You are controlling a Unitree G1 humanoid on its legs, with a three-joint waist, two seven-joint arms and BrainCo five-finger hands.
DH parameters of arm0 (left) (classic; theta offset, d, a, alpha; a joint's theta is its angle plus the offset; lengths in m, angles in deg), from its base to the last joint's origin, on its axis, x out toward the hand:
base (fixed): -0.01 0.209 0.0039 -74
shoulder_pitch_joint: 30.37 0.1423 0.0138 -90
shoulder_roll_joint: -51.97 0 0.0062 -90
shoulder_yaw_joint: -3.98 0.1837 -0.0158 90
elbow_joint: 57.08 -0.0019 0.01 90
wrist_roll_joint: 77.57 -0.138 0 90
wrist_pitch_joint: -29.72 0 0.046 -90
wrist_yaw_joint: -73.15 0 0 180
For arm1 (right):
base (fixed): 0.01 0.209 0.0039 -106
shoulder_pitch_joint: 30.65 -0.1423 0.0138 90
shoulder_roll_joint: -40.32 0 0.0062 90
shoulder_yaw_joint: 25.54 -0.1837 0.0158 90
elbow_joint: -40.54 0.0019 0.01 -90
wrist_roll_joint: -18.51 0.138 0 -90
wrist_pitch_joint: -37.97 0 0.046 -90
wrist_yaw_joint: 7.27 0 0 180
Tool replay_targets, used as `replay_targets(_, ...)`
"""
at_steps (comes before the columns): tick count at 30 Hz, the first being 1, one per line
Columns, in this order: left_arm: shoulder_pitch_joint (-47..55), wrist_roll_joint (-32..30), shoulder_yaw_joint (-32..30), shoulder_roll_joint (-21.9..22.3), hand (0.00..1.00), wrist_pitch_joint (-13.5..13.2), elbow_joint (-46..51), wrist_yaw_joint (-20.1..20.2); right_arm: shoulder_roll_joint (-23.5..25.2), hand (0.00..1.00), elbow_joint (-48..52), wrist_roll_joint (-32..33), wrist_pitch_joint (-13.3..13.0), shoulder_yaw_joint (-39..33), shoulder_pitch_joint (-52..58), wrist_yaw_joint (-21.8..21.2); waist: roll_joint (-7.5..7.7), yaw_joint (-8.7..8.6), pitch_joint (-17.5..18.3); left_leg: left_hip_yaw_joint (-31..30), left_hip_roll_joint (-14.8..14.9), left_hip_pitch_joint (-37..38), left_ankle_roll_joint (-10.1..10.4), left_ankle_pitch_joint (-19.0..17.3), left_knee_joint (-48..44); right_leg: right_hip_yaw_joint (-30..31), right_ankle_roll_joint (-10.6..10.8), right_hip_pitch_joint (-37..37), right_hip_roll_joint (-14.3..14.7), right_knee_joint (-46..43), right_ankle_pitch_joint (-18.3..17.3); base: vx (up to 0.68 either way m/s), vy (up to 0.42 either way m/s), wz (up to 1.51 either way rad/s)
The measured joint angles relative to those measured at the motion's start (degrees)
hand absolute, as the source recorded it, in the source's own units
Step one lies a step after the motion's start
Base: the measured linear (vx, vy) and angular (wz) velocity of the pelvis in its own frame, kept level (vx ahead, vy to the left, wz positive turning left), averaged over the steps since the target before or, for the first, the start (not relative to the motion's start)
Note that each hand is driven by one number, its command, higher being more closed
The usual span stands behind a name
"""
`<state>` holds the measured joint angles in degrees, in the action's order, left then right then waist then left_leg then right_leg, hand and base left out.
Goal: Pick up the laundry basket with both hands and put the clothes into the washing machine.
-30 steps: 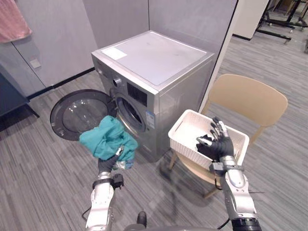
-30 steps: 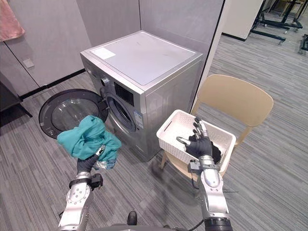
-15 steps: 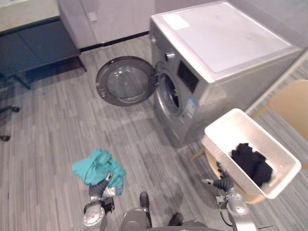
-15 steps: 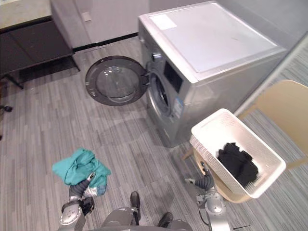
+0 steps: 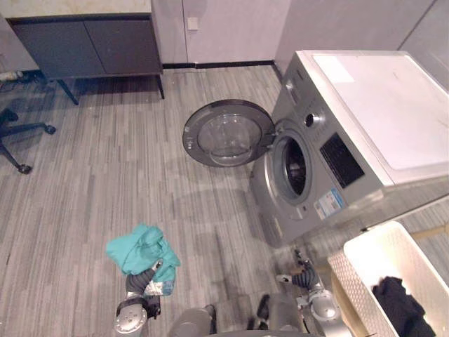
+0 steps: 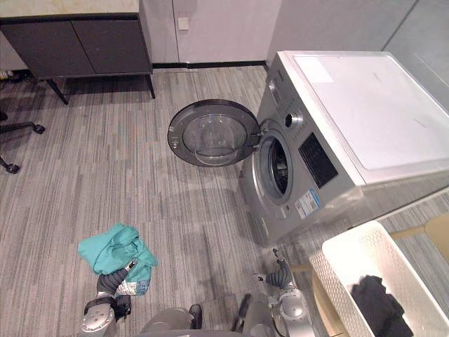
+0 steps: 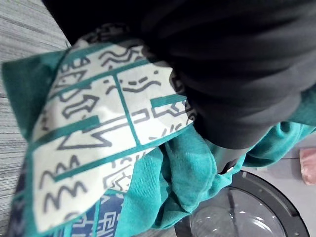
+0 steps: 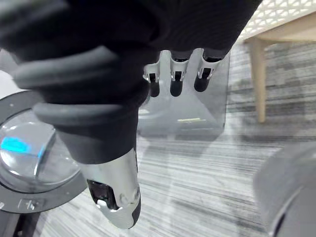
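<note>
The grey washing machine stands on the right. Its round door is swung wide open, and the round hole in its front faces the robot's left side. The white laundry basket sits by the machine's near corner, low on the right. Its long side runs away from the machine. A black piece of clothing lies inside it.

The teal shirt is bunched in a lump above the floor, low on the left. It has no clear long side and points no clear way. The left hand is curled round it from below and holds it up.

The right hand is low down, near the basket and the machine's front. Its fingers are loose and it holds nothing.

The hole lies ahead and to the right of the teal shirt, well apart from it. I think the left hand must carry the shirt up and across, then push it in sideways.
</note>
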<state>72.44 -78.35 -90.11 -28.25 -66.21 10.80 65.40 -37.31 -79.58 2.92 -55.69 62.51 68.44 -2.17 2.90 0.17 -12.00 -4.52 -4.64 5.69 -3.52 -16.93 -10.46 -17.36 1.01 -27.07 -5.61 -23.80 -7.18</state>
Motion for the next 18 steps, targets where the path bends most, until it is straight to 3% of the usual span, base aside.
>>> replay_targets(1,-0.50,-0.14,1.42,0.02,1.00,-0.04,-0.37,0.01,-0.32,0.00,0.09,-0.01,0.00,0.02,0.54,0.00,-0.15,-0.72,0.07,-1.15,-0.11,1.65,1.84,-1.04,-0.61,0.50,-5.17,0.35,0.70,2.36,8.12,0.68,-0.121,0.70)
replay_targets(2,-1.39,-0.67,2.46,1.03,1.00,-0.03,-1.23,0.18,-1.08,0.00,0.25,0.03,0.06,0.03,0.06,-0.12,-2.34,-1.05,-0.21,-1.61,1.78,2.05,3.88,-1.60,-3.14,-1.58,-7.68,1.60,0.90,0.41,7.29,0.67,-0.124,0.63)
replay_targets(3,-1.58,-1.33,2.76,1.35,1.00,-0.05,-1.03,0.29,-1.08,0.00,0.99,0.26,0.06,0.00,-0.16,-0.15,-2.77,-0.96,-0.35,-1.05,2.26,1.22,5.56,-1.08,-5.70,-2.89,-8.48,2.38,0.85,-0.06,5.83,0.66,-0.148,0.38)
replay_targets(5,-1.74,-2.23,2.85,2.58,1.00,-0.04,-0.86,0.57,-1.28,0.00,5.46,0.30,-0.01,1.44,0.35,-0.40,-3.61,-1.35,-0.96,2.88,3.54,-3.71,11.87,2.86,-21.47,-3.70,-8.69,7.17,2.27,1.08,2.82,0.56,-0.128,0.11)
replay_targets(6,-1.05,-2.26,2.31,3.51,1.00,-0.12,-0.21,1.31,-1.41,0.00,8.66,0.43,-0.27,2.80,1.01,-0.25,-4.09,-0.84,-1.32,5.75,7.16,-9.29,14.19,6.61,-36.14,-2.40,-8.69,12.60,4.70,4.48,1.71,0.59,-0.085,-0.34)
replay_targets(7,-0.48,-2.27,2.52,3.73,1.00,-0.12,0.96,1.57,-1.08,0.00,11.24,0.62,-0.44,3.35,1.18,-0.12,-4.01,0.00,-1.38,9.15,10.65,-13.60,11.04,4.67,-46.08,-0.78,-8.85,16.86,7.00,7.18,1.33,0.56,-0.066,-0.55)
replay_targets(8,-0.38,-2.27,2.64,3.88,1.00,-0.12,1.65,1.62,-1.06,0.00,12.47,1.00,-0.65,3.61,1.18,0.08,-3.83,0.71,-1.34,10.27,11.79,-16.11,9.59,3.72,-48.58,0.64,-8.88,18.35,7.71,8.31,1.32,0.58,-0.028,-0.78)
replay_targets(9,-0.52,-2.27,2.95,4.00,1.00,-0.17,3.00,1.61,-1.00,0.00,14.10,1.54,-1.32,3.65,0.93,0.26,-3.01,1.42,-1.45,11.53,12.80,-20.32,6.70,1.99,-48.94,2.56,-8.87,20.25,7.96,9.96,1.32,0.52,0.015,-0.94)
replay_targets(10,-0.71,-2.24,3.38,3.97,1.00,-0.21,4.07,1.58,-0.50,0.00,14.48,1.56,-1.42,3.70,0.33,0.51,-2.45,2.74,-1.77,11.93,13.11,-23.37,4.81,0.56,-44.22,5.41,-8.86,20.98,7.80,10.21,1.33,0.55,0.073,-1.33)
replay_targets(11,-0.61,-2.23,3.85,4.04,1.00,-0.21,4.52,1.59,-0.45,0.00,14.53,1.58,-1.26,3.67,0.05,1.06,-2.41,3.75,-1.80,10.52,12.62,-25.14,4.25,0.05,-37.56,8.41,-8.84,21.43,7.72,10.09,1.32,0.34,0.106,-1.30)
replay_targets(13,-0.42,-2.23,3.96,4.21,1.00,-0.21,4.71,1.50,-0.26,0.00,14.47,1.58,-0.90,3.75,0.17,1.39,-2.36,3.98,-1.87,4.44,11.24,-25.10,5.35,0.71,-26.24,12.07,-7.42,22.04,7.53,8.67,0.51,0.29,0.183,-1.46)
replay_targets(14,-0.12,-2.25,4.22,4.53,1.00,-0.23,4.72,1.49,-0.24,0.00,14.61,1.58,-0.87,3.78,0.45,1.47,-2.99,3.94,-1.64,-0.60,11.26,-23.44,8.38,4.12,-17.69,14.56,-4.24,21.95,8.01,6.46,-1.69,0.27,0.237,-1.58)
replay_targets(15,0.01,-2.26,4.43,4.94,1.00,-0.25,4.75,1.47,-0.38,0.00,14.96,1.57,-0.87,3.75,0.76,1.55,-4.09,3.92,-1.27,-2.94,12.17,-22.79,8.72,8.09,-14.59,15.69,-3.21,21.79,8.98,5.49,-3.10,0.27,0.320,-1.64)
replay_targets(16,-0.34,-2.28,4.63,5.59,1.00,-0.25,4.24,1.49,-0.60,0.00,14.83,1.57,-0.79,3.53,0.90,1.85,-5.42,3.84,-1.39,-4.39,13.68,-22.50,10.79,8.00,-15.48,18.14,-1.86,21.27,10.58,3.31,-6.15,0.17,0.272,-1.19)
replay_targets(17,-1.36,-2.30,4.63,5.07,1.00,-0.04,3.93,1.51,0.20,0.00,14.62,1.59,-0.25,3.37,1.09,2.14,-4.44,3.56,-1.56,-3.19,13.44,-22.49,10.42,7.48,-16.28,19.58,-1.61,20.25,10.06,1.80,-6.21,0.13,0.312,-1.32)
replay_targets(18,-1.86,-2.30,4.62,4.10,1.00,-0.13,4.65,1.56,1.43,0.00,14.82,1.58,-0.14,3.48,2.57,2.23,-2.16,3.73,-1.22,0.44,12.95,-21.73,9.27,6.57,-15.65,22.36,-0.48,18.78,8.89,0.68,-6.74,0.07,0.230,-1.14)
